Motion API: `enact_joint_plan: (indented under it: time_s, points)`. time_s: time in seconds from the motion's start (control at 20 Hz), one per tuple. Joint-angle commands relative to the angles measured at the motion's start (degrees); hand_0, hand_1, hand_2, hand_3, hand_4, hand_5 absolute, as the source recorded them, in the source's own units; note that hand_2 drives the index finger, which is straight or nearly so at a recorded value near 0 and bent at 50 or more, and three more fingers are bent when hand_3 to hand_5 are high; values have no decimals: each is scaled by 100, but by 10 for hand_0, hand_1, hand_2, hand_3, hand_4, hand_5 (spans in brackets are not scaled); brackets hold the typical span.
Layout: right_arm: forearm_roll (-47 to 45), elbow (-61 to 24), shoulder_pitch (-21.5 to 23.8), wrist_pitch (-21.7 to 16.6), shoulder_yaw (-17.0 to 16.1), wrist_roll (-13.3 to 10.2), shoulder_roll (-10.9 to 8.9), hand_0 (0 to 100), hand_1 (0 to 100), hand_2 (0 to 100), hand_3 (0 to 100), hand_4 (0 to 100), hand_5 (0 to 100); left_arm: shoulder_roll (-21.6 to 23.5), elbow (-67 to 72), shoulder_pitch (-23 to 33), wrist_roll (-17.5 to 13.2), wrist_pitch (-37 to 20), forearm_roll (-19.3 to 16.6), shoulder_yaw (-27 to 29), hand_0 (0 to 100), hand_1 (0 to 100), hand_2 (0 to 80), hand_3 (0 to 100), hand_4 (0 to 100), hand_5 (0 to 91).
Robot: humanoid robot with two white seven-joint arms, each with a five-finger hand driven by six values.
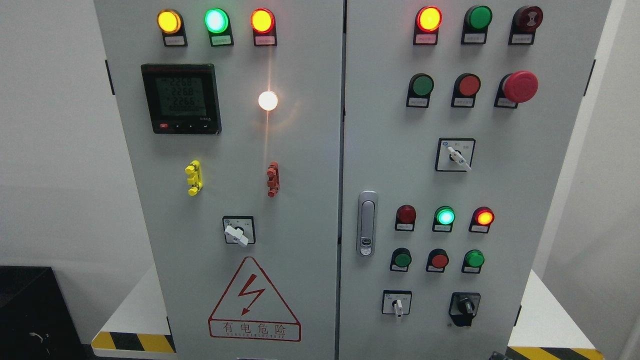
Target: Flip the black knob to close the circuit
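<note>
White walls frame a grey two-door cabinet that fills the frame, standing on a platform edged in yellow-and-black tape. Only a small dark tip of a robot hand shows at the bottom edge, so neither one's state can be told. At lower right of the right door sits the black knob, its pointer roughly upright, perhaps tilted slightly to the left; the small labels are unreadable, so whether that position closes the circuit cannot be read. Above it a green lamp and a red lamp glow, while a dark red lamp beside them stays unlit. At upper left, the meter shows figures. With just a tip of the arm in frame, the scene would suit a knob awaiting its turn or one already turned.
</note>
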Motion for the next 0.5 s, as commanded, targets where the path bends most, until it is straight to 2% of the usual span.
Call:
enact_joint_plan:
  time_s: [0.0, 0.05, 0.1, 0.15, 0.2, 0.25, 0.35, 0.4, 0.45]
  points:
    - [-2016, -804, 525, -343, 302, 11, -6, 0, 76, 358, 549, 516, 463, 0, -176, 132, 3, 4, -6, 0, 120, 556, 0, 0, 0, 0]
    - [-2351, -822, 587, -466, 302, 20, -6, 0, 73, 344, 541, 510, 459, 0, -176, 132, 3, 4, 3, 0, 120, 556, 0, 0, 0, 0]
    - [-2658, -822, 649, -572, 302, 46, -6, 0, 70, 287, 475, 446, 394, 0, -176, 132, 3, 4, -6, 0, 120, 556, 0, 0, 0, 0]
    - [-2975, -813, 701, -660, 302, 116, -6, 0, 63, 205, 375, 313, 282, 0, -176, 132, 3, 4, -6, 0, 120, 556, 0, 0, 0, 0]
    - [-3326, -805, 737, -739, 302, 239, -14, 0, 59, 193, 358, 281, 244, 0, -176, 123, 3, 4, -6, 0, 120, 556, 0, 0, 0, 0]
    - [-3712, -796, 763, -827, 293, 475, -15, 0, 42, 119, 235, 112, 103, 0, -176, 131, 3, 4, -6, 0, 120, 556, 0, 0, 0, 0]
    - [-4311, -787, 912, -942, 293, 1054, -23, 0, 2, 37, 139, 10, 0, 0, -176, 132, 3, 4, -6, 0, 120, 556, 0, 0, 0, 0]
    - [-4540, -778, 948, -977, 284, 1292, -23, 0, 0, 0, 76, 0, 0, 0, -176, 132, 3, 4, -6, 0, 120, 556, 0, 0, 0, 0]
    - [-4708, -761, 966, -977, 284, 1434, -23, 0, 0, 0, 64, 0, 0, 0, -167, 132, 3, 4, -6, 0, 120, 556, 0, 0, 0, 0]
